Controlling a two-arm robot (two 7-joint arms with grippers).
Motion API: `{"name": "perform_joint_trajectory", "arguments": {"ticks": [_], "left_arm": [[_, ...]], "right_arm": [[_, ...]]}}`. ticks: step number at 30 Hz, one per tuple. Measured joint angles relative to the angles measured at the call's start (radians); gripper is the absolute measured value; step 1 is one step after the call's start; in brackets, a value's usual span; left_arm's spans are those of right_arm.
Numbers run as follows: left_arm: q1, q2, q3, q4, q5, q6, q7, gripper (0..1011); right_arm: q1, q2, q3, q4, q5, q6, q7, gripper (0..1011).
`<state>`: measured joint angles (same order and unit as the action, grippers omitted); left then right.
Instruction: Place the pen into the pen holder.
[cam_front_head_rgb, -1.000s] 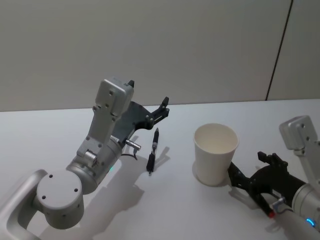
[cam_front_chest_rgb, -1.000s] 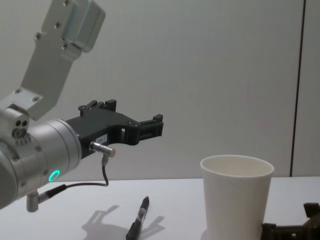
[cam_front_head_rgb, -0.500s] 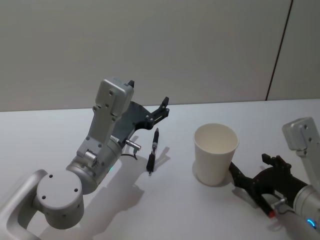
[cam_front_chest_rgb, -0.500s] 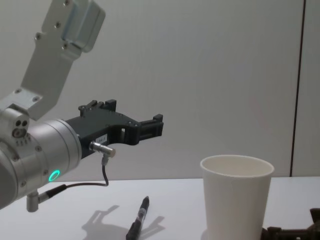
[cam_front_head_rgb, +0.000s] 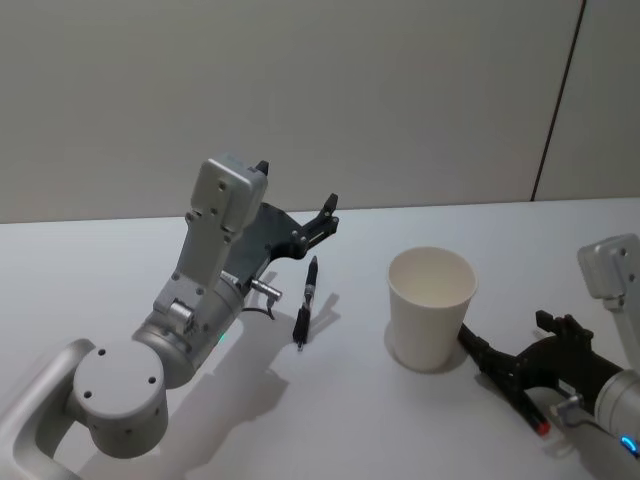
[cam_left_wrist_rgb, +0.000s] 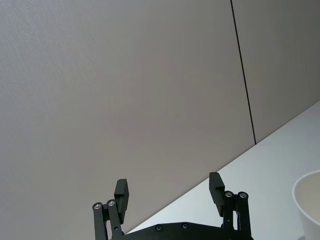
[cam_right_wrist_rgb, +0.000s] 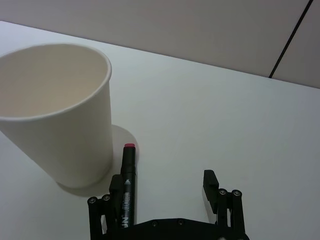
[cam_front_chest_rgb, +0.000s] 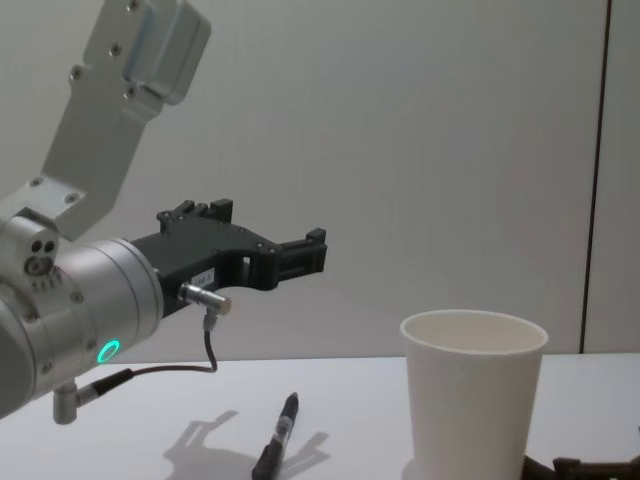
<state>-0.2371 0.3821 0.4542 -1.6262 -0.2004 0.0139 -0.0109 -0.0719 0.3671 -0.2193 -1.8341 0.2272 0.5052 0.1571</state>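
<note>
The pen is seen lying flat on the white table, its length running roughly from 12 to 6 o'clock in the head view. It is found at about 9 o'clock from the pen holder, with bare table between the two. The pen holder is stood upright, mouth upward, and nothing is seen inside it.

The left gripper is held in the air above the table, at about 12 o'clock from the pen in the head view. Its fingers are spread wide with nothing between them.

The right gripper is placed low over the table at about 4 o'clock from the pen holder, fingers likewise spread apart and nothing pinched. A red-tipped marker is seen along one of its fingers, the red end just beside the holder's base. Whether the finger touches it cannot be told.
</note>
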Motion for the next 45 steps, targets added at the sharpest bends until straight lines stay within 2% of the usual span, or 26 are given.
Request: {"name": "perform_joint_trajectory", "arguments": {"ticks": [26,45], "left_arm": [[0.000,0.000,0.000,0.000,0.000,0.000,0.000,1001],[0.000,0.000,0.000,0.000,0.000,0.000,0.000,1001]], "right_arm": [[0.022,-0.030,-0.013,0.050,-0.019,0.010,0.014,1001],[0.014,-0.031,-0.006,0.055,-0.007,0.014,-0.003,1003]]}}
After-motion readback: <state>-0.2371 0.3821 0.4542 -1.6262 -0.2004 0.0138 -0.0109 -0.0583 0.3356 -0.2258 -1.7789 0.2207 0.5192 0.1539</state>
